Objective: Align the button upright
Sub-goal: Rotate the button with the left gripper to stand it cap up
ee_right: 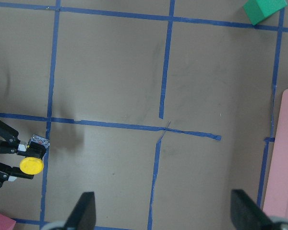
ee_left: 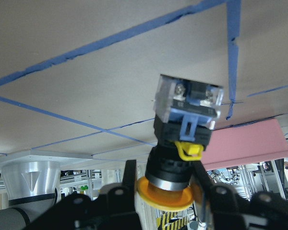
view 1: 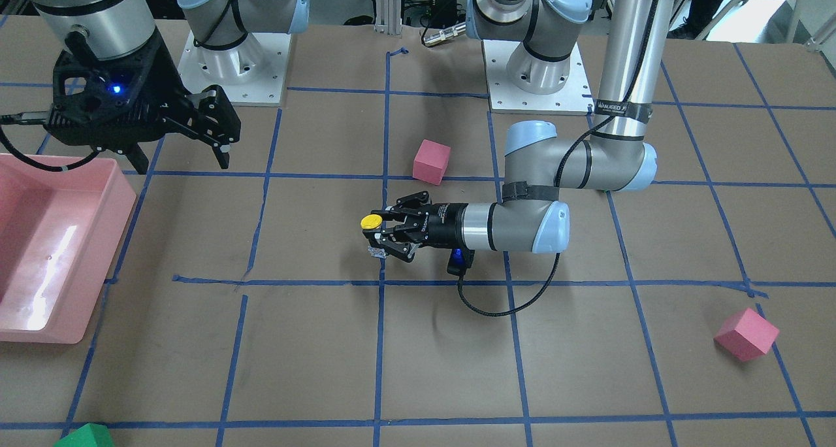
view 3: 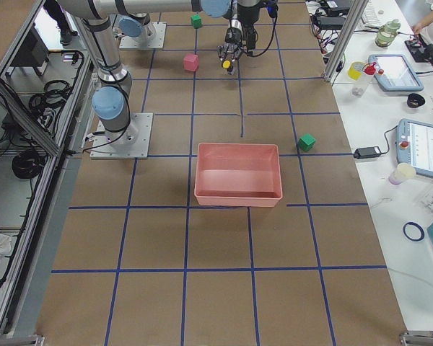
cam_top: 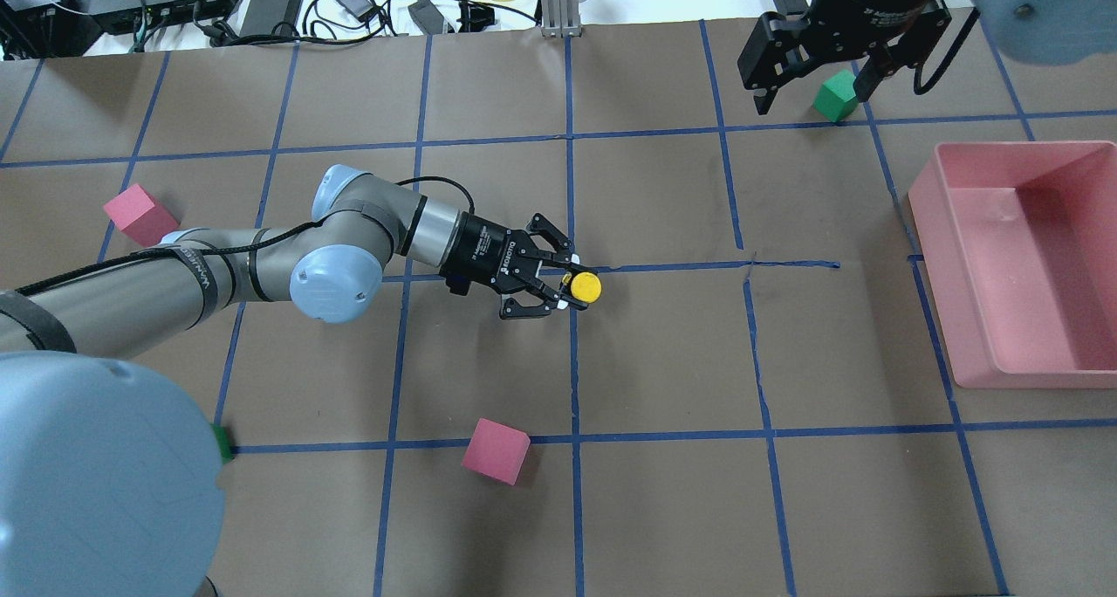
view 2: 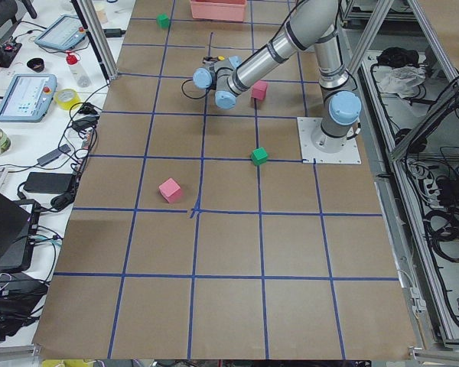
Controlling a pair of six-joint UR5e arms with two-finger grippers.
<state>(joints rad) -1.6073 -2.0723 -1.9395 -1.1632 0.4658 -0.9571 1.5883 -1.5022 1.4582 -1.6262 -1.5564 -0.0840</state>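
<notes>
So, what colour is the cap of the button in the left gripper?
Yellow. The button cap shows best in the overhead exterior view, at the tip of the left gripper.

A brown paper-covered table (cam_top: 663, 510) gridded with blue tape (cam_top: 570, 187), cluttered workbench (view 3: 390, 115) alongside.

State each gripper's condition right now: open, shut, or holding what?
Left gripper: shut on the button.
Right gripper: open, holding nothing.

The table (cam_top: 663, 492) looks matt paper, bin (cam_top: 1047, 300) and button (cam_top: 582, 288) smooth plastic.
</notes>
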